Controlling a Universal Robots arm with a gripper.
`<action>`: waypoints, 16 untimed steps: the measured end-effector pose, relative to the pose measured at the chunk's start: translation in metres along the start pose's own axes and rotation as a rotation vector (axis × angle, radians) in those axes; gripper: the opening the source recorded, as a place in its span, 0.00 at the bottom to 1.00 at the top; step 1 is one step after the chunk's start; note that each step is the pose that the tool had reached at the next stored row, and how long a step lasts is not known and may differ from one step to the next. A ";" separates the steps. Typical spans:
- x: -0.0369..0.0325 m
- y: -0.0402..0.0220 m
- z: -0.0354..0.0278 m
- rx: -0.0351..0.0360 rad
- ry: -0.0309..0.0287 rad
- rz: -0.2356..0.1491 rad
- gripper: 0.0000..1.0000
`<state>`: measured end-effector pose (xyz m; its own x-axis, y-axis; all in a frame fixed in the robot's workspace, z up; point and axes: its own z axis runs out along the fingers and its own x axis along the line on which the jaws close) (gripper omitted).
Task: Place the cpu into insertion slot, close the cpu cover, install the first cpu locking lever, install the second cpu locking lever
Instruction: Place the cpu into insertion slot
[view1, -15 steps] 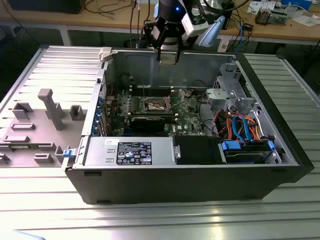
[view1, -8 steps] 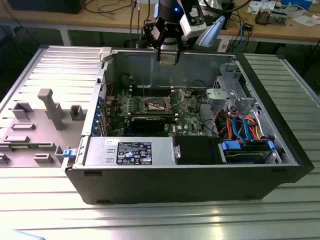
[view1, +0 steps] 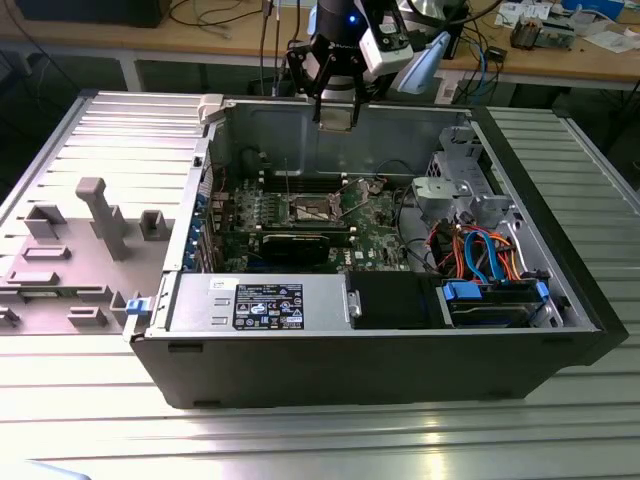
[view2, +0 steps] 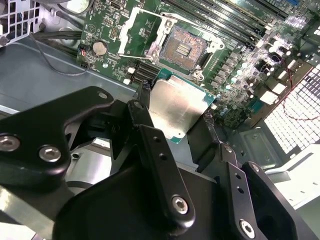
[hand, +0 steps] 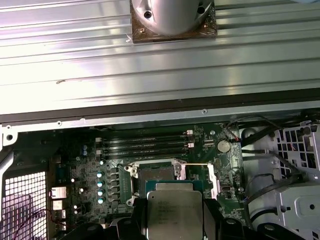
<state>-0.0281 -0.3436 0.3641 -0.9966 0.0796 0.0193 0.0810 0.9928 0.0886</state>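
Observation:
My gripper (view1: 335, 112) hangs above the back wall of the open computer case, shut on the cpu (view2: 172, 107). The chip is a flat silver-grey square with a green edge, and both wrist views show it clamped by its sides between the black fingers (view2: 145, 107). The cpu (hand: 172, 212) sits well above the board, short of the insertion slot (hand: 157, 175). The insertion slot (view2: 186, 46) lies bare, with its dark pin field showing inside a silver rim. The cpu cover (view2: 161, 31) is swung open beside the slot. In the exterior view, thin lever wires (view1: 347, 186) stand raised by the socket (view1: 312, 210).
Memory slots (hand: 145, 145) run along one side of the socket, and a long black card (view1: 295, 243) lies on the other. A drive cage (view1: 455, 190) and coloured cables (view1: 480, 250) fill the case at the exterior view's right. The power supply (view1: 260, 303) lines the front wall.

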 end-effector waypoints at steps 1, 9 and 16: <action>0.0000 0.0000 0.0000 0.0000 0.0000 0.000 0.54; -0.0001 -0.0014 0.0000 -0.0002 -0.0001 0.000 0.54; -0.0002 -0.0018 0.0003 -0.0009 -0.0042 0.047 0.54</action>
<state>-0.0280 -0.3454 0.3636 -0.9917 0.1268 0.0193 0.1280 0.9878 0.0886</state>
